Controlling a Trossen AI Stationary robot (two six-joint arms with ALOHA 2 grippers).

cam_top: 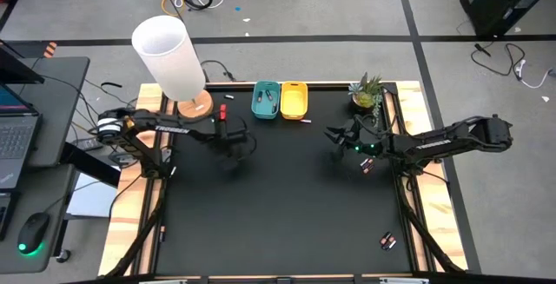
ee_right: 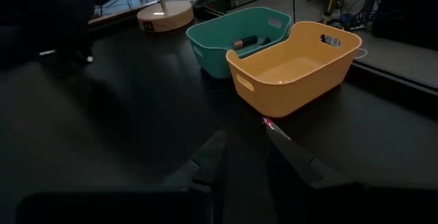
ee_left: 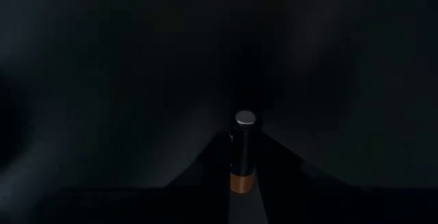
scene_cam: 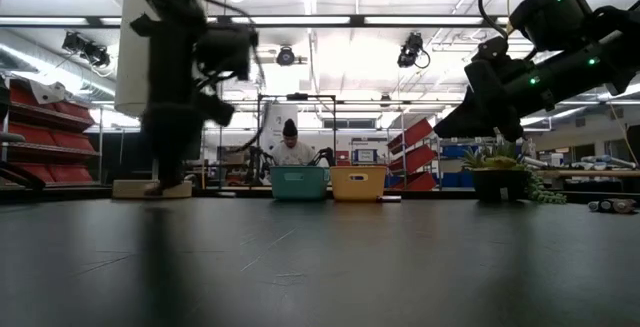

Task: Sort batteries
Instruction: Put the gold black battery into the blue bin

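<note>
One black copper-ended battery (ee_left: 243,152) pinched in left gripper (ee_left: 243,183); step: carry, probably to teal bin (cam_top: 265,100). Right gripper (ee_right: 243,159) idle, slightly parted.

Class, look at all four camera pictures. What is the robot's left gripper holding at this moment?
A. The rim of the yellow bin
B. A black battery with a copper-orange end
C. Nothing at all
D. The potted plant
B. The left wrist view shows the battery, black with a copper-orange end, clamped between the left gripper fingers over the dark table top, away from the yellow bin and the plant.
</note>
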